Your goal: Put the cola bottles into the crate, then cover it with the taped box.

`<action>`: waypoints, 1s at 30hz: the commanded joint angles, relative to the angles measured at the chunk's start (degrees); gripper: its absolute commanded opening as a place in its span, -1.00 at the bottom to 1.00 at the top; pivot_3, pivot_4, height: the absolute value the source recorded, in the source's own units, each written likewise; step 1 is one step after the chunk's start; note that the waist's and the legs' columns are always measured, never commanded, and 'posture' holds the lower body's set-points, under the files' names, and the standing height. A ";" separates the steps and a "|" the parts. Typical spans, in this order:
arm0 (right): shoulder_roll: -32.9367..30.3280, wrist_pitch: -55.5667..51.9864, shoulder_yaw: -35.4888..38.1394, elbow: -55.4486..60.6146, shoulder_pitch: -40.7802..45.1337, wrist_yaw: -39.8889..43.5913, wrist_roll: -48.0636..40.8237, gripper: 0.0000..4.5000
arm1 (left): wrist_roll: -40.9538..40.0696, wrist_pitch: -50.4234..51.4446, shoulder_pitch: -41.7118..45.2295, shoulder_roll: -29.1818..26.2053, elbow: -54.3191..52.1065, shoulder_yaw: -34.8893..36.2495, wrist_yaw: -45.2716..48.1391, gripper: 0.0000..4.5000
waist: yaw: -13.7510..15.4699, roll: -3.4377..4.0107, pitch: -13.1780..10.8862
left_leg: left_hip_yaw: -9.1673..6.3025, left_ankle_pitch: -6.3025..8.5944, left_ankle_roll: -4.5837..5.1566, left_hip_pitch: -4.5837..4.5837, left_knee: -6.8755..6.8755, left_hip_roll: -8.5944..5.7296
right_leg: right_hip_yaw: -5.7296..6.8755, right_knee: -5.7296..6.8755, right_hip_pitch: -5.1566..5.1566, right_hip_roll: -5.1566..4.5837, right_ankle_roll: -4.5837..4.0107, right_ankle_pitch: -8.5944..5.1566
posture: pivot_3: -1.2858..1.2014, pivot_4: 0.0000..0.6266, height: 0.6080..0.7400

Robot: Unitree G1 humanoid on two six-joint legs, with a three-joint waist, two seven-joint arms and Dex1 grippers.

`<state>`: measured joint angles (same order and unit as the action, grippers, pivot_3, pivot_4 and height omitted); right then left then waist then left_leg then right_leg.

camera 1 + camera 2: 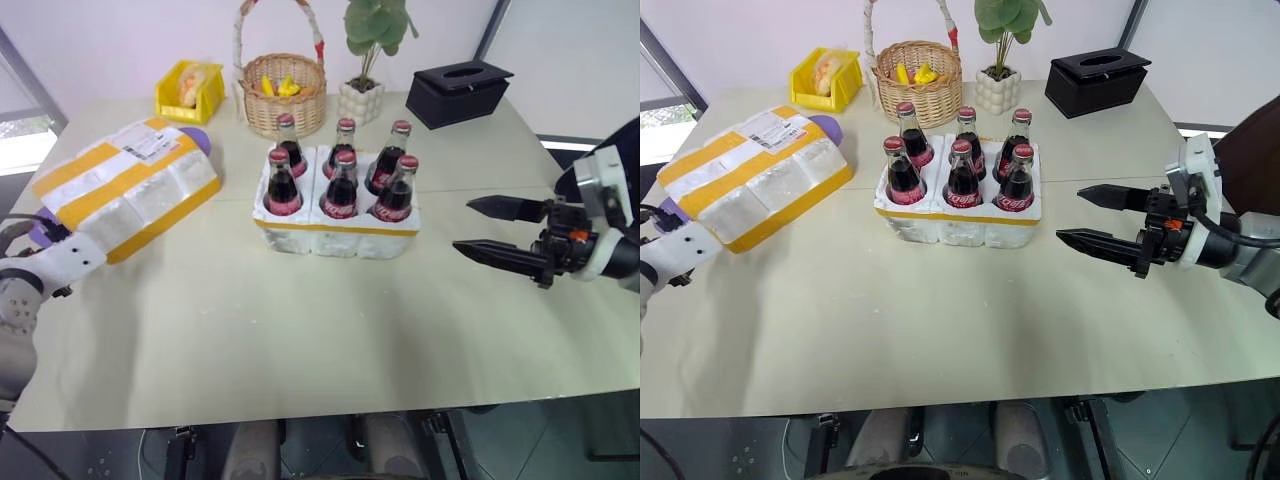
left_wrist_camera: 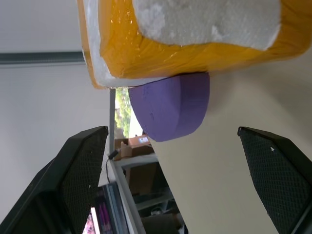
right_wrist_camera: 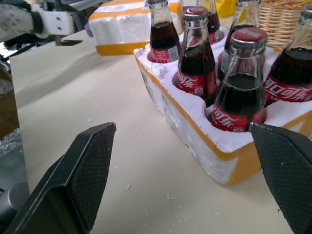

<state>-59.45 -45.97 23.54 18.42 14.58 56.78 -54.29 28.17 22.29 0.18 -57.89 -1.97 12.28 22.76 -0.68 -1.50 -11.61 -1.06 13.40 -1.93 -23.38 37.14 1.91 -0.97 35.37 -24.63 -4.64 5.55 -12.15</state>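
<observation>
With all six cola bottles (image 1: 340, 170) sitting in the crate (image 1: 337, 235), both hands, left hand (image 2: 185, 185) and right hand (image 1: 487, 229), are gaping empty, and the taped box (image 1: 125, 185), probably light, stiff but crumbly foam, is likely wanting a gentle two-sided hold at its ends.

Pale beige table (image 1: 300, 330) carries the whole scene, its matte top flecked with small white crumbs. Plain white wall (image 1: 120, 40) rises behind its far edge. A dark slanted post (image 1: 492, 28) crosses that wall at the far right; another dark post (image 1: 25, 70) with a bright window (image 1: 22, 140) stands at the far left. Along the far edge sit a yellow bin (image 1: 186, 92), a wicker basket (image 1: 283, 92) with a tall handle, a potted plant (image 1: 364, 60) in a white knobbly pot, and a black tissue box (image 1: 458, 92). Dark grey floor (image 1: 560, 440) shows below the near edge. Light is even and soft, with faint shadows.
</observation>
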 commanded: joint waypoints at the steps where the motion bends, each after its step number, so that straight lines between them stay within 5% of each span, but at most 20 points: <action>1: -1.15 -0.31 3.72 1.25 -0.28 0.12 -0.72 1.00 | 1.09 -1.73 4.44 0.53 4.26 -1.87 -2.89 0.99 | 0.06 -0.01 0.00 | 0.00 0.00 0.00 0.00 0.00 0.00 | 0.00 0.00 0.00 0.00 0.00 0.00 | 0.03 -0.52 1.00; 21: -1.84 -2.40 8.86 4.48 -2.21 -1.27 -1.87 1.00 | 1.19 -11.44 26.99 4.80 37.54 -14.15 -12.65 0.99 | 0.07 -0.08 0.05 | 0.01 -0.01 0.00 0.03 0.09 -0.01 | 0.00 0.10 0.05 0.01 0.13 0.08 | 0.03 -0.52 1.00; 24: -1.32 -2.42 9.37 5.20 -3.19 -1.89 -1.93 1.00 | 0.13 -12.17 28.64 5.60 40.08 -14.04 -12.16 0.59 | 0.08 -0.08 0.05 | 0.01 -0.01 0.00 0.04 0.09 -0.01 | 0.00 0.11 0.05 0.02 0.13 0.08 | 0.03 -0.52 1.00; 30: -1.16 -2.45 9.85 5.60 -3.71 -2.65 -2.52 1.00 | 0.43 -13.53 31.66 5.90 43.01 -14.91 -12.67 -0.65 | 0.13 -0.04 0.10 | 0.01 -0.01 0.00 0.07 0.13 -0.01 | 0.00 0.15 0.08 0.01 0.14 0.09 | 0.03 -0.52 1.00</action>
<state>-60.32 -48.50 31.02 22.62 10.55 54.34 -55.54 28.70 9.57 31.55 -51.85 40.19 -1.52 9.68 -0.55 -1.53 -11.52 -1.05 13.39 -1.94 -23.29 37.26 1.89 -0.98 35.51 -24.52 -4.64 5.69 -12.07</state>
